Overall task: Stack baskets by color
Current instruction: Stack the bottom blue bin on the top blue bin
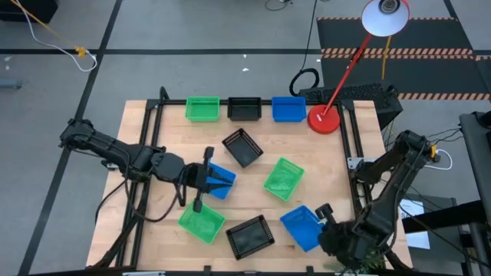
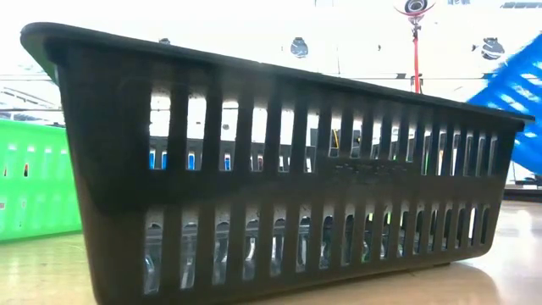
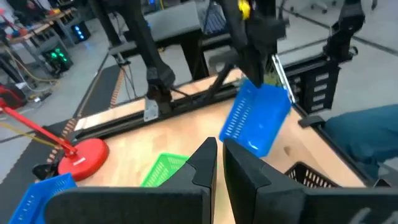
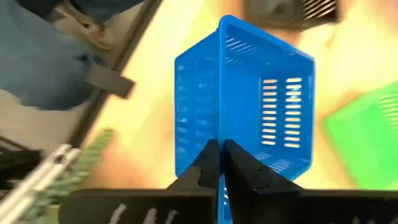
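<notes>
Now a blue slotted plastic basket (image 4: pixel 249 99) is pinched by its wall in the right tool (image 4: pixel 221 163); next, carriage to the left tool is called for.

Nine slotted baskets are seen on the pale wood-grain tabletop (image 1: pixel 153 138). At the far edge a green basket (image 1: pixel 202 109), a black basket (image 1: pixel 245 109) and a blue basket (image 1: pixel 288 109) are lined up beside a red lamp base (image 1: pixel 324 120). Elsewhere, green (image 1: pixel 284 179), black (image 1: pixel 242 147) and blue (image 1: pixel 303 226) baskets are scattered. Both arms are dark, as is the right claw (image 4: pixel 221 163).
</notes>
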Action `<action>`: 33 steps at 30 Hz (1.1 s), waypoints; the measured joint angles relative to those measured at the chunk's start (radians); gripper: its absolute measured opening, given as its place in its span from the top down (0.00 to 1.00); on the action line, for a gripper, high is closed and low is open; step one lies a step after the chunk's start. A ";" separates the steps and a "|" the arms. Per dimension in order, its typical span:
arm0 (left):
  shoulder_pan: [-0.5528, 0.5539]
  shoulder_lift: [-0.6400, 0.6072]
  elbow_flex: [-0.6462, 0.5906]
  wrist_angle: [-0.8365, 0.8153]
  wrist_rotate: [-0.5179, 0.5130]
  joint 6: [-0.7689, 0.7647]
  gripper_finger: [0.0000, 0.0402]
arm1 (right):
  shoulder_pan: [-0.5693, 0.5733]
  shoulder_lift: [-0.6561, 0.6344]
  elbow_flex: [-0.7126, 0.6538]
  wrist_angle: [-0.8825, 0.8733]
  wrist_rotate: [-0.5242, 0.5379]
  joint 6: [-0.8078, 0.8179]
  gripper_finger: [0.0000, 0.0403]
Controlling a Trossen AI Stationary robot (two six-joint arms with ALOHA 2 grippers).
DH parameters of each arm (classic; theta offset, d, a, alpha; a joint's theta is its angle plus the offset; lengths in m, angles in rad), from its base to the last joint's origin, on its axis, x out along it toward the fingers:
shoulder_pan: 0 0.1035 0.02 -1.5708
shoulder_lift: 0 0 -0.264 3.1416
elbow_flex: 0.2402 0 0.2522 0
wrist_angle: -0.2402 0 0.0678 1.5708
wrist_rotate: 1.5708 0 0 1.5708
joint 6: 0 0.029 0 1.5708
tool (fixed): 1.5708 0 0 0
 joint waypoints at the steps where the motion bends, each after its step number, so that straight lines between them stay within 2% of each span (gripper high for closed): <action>1: 0.000 0.002 -0.002 -0.001 0.001 0.000 0.92 | 0.000 -0.007 0.001 -0.006 0.026 -0.017 1.00; 4: 0.008 0.017 0.001 0.030 0.005 0.000 0.92 | -0.001 -0.018 0.001 -0.027 0.062 -0.017 1.00; 12: 0.007 0.051 -0.001 0.056 0.008 0.078 0.92 | 0.026 -0.009 0.001 -0.027 0.048 0.019 1.00; 19: 0.003 0.096 0.000 0.191 0.028 0.137 0.91 | 0.039 -0.014 0.001 -0.054 0.168 -0.084 1.00; 22: 0.001 0.125 0.000 0.200 0.045 0.156 0.83 | 0.038 -0.021 0.001 -0.084 0.243 -0.170 1.00; 29: 0.001 0.223 0.048 0.215 0.045 0.166 0.50 | 0.019 -0.067 0.000 -0.088 0.399 -0.379 1.00; 33: 0.001 0.296 0.116 0.200 0.079 0.170 0.42 | 0.009 -0.085 0.000 -0.087 0.481 -0.507 1.00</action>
